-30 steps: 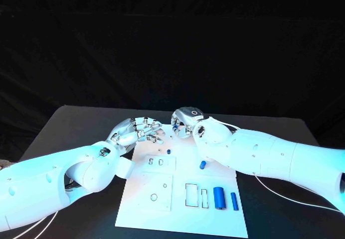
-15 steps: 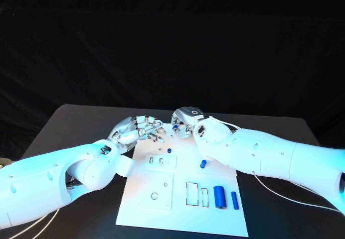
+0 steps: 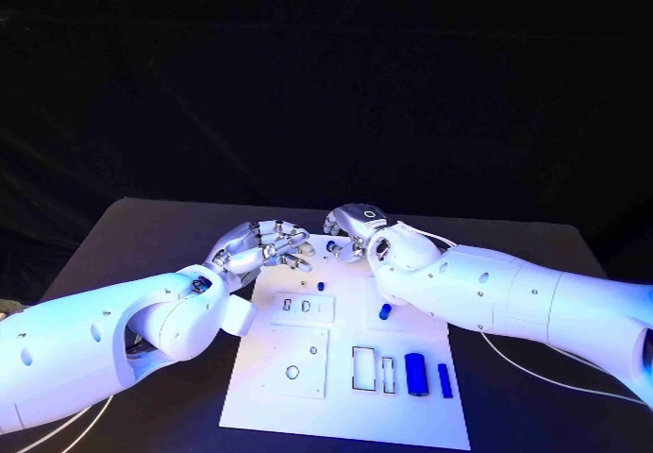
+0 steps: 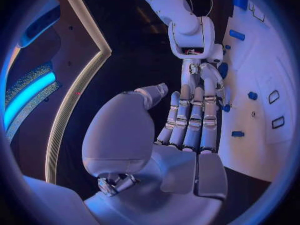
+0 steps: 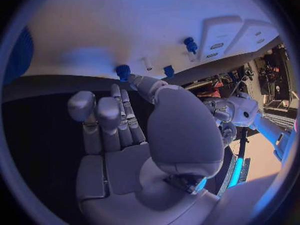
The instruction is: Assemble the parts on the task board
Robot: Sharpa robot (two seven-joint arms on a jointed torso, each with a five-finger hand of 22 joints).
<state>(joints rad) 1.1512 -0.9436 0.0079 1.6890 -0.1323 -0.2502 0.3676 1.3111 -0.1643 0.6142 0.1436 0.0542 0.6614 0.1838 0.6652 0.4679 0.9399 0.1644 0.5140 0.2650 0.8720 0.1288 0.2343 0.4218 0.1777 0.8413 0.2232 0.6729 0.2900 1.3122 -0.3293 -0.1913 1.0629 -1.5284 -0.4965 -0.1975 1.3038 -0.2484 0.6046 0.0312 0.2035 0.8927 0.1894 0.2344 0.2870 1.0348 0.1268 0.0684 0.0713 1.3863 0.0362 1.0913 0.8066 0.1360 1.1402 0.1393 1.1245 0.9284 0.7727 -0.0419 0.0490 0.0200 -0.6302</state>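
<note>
A black table (image 3: 150,236) is standing under a dark backdrop, with the white board (image 3: 347,396) lying in the middle of it. Both hands are meeting over the board's far end, probably because the work at this stage is going on there, where small parts need two hands close together.

The left hand (image 3: 262,245) is hanging palm-in with its fingers (image 4: 190,120) stretched nearly straight and side by side; the left wrist view is showing nothing between them and the thumb, so it is holding nothing. The right hand (image 3: 357,236) is facing it, fingers (image 5: 115,120) partly bent. A small blue part (image 5: 123,72) is sitting right at its thumb tip in the right wrist view, but whether the hand is pinching it or only hovering just over it, I cannot tell.

Other parts are waiting loose on the board: a small piece (image 3: 321,285) near the far end, a short peg (image 3: 385,310) further along, and two blue bars (image 3: 416,375) lying side by side at the near right, next to the slots (image 3: 363,368) they are presumably meant for. Judging by this, most of the assembly is not yet done.
</note>
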